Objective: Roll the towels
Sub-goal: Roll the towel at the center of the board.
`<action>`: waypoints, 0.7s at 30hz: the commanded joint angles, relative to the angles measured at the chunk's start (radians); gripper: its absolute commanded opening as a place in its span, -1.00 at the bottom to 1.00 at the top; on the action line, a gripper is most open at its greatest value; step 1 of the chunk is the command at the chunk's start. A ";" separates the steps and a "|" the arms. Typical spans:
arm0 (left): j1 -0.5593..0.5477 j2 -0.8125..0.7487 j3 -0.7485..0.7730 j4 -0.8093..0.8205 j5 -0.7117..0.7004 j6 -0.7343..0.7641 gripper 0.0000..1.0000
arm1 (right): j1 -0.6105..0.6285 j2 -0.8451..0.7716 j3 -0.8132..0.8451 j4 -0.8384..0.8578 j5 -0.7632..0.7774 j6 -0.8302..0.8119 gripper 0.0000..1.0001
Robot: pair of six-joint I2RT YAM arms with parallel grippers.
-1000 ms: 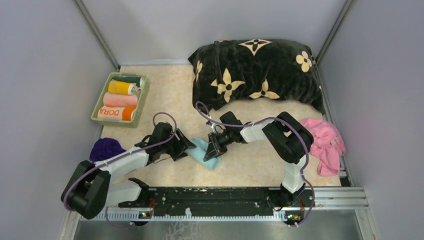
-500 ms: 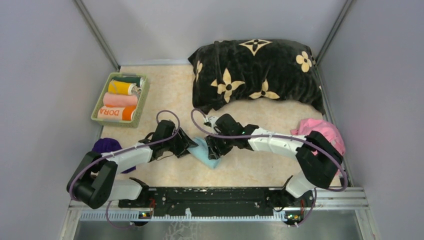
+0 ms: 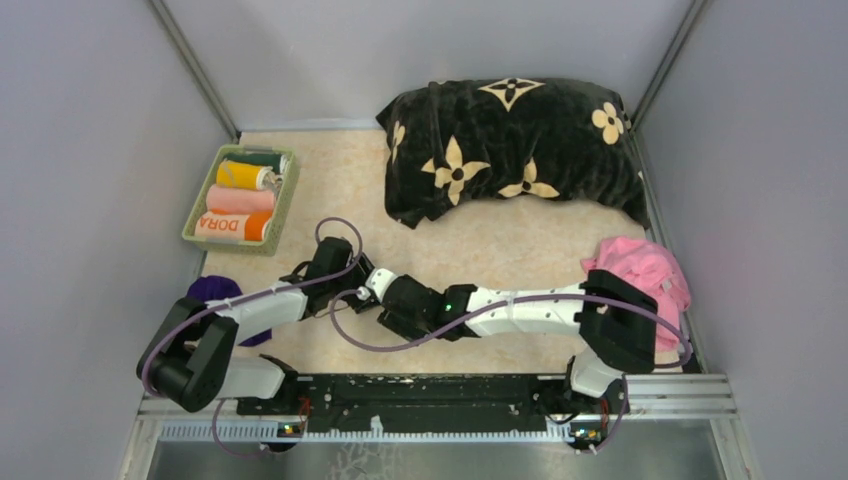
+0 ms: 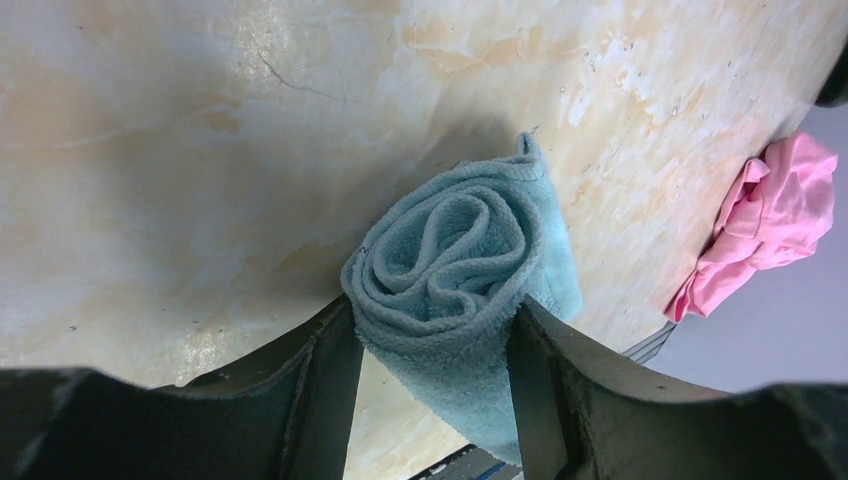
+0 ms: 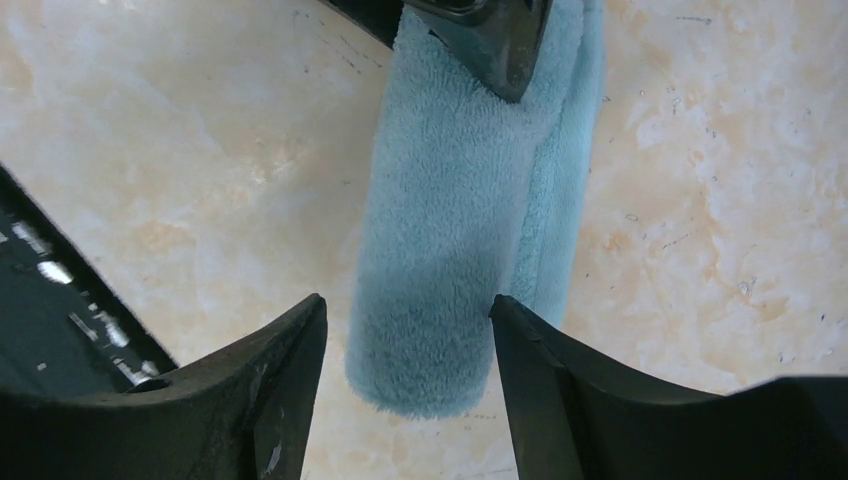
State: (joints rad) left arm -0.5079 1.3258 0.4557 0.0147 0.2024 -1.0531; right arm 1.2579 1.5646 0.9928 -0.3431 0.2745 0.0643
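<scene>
- Terry cloth in pale blue is the piece in hand: the light-blue towel [image 4: 450,260] is wound into a roll on the marble-patterned table [image 3: 500,240], between the two arms and near the front edge. From above it is hidden beneath them.
- Left gripper [image 4: 432,312] clamps one end of the roll, a finger pressed to each side of the spiral.
- Right gripper [image 5: 405,315] stands spread over the other end, and I cannot tell whether either finger touches the pile.
- Risk: the spiral looks slack and an outer flap trails along one side, so letting go on the left would likely let it spring open.
- Risk: the two grippers sit very close, so closing the right one off-centre could push the roll sideways or knock the left fingers.
- Since a second ago the right arm has stretched out low to the left from a folded elbow, bringing its gripper across the towel. The blue patch then visible from above is now covered.
- Unchanged: the pink towel [image 3: 650,280] at the right, the purple towel [image 3: 210,295] at the left, and the basket [image 3: 288,200] of finished rolls.
</scene>
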 commanded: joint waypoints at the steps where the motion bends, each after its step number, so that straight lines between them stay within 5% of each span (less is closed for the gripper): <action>1: 0.000 0.056 -0.028 -0.130 -0.100 0.057 0.19 | 0.038 0.076 0.044 0.016 0.117 -0.057 0.23; 9: 0.000 0.069 0.000 -0.123 -0.093 0.073 0.26 | 0.045 0.195 0.007 0.022 0.115 -0.046 -0.03; 15: 0.004 -0.021 0.003 -0.114 -0.100 0.057 0.43 | -0.053 0.157 -0.043 0.077 -0.176 0.029 -0.47; 21: 0.015 -0.255 -0.089 -0.101 -0.112 -0.010 0.57 | -0.144 0.164 -0.048 0.104 -0.398 0.100 -0.52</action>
State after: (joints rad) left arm -0.5014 1.2098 0.4290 -0.0307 0.1455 -1.0325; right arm 1.1515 1.6955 0.9749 -0.2707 0.1204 0.0738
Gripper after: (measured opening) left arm 0.760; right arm 0.328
